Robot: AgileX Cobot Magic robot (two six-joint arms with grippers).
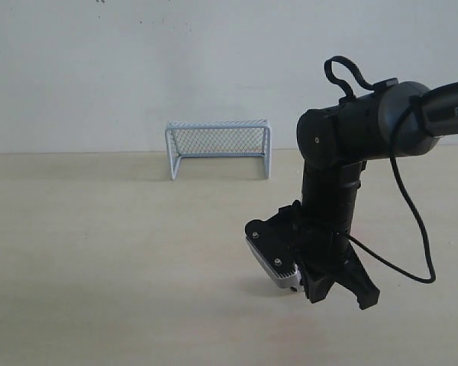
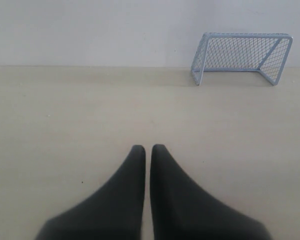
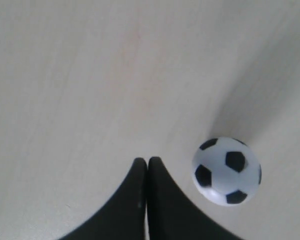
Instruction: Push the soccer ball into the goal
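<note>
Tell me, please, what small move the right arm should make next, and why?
Probably line the shut right claw up behind the soccer ball, on the side facing away from the goal. In the right wrist view the ball lies just beside the claw tips, apart from them, not ahead of them; the goal stands empty by the wall.

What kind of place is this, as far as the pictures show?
Probably a robot test bench, perhaps in a lab: a pale wooden tabletop against a plain white wall, a miniature goal and soccer ball as props, and a black robot arm over it.
</note>
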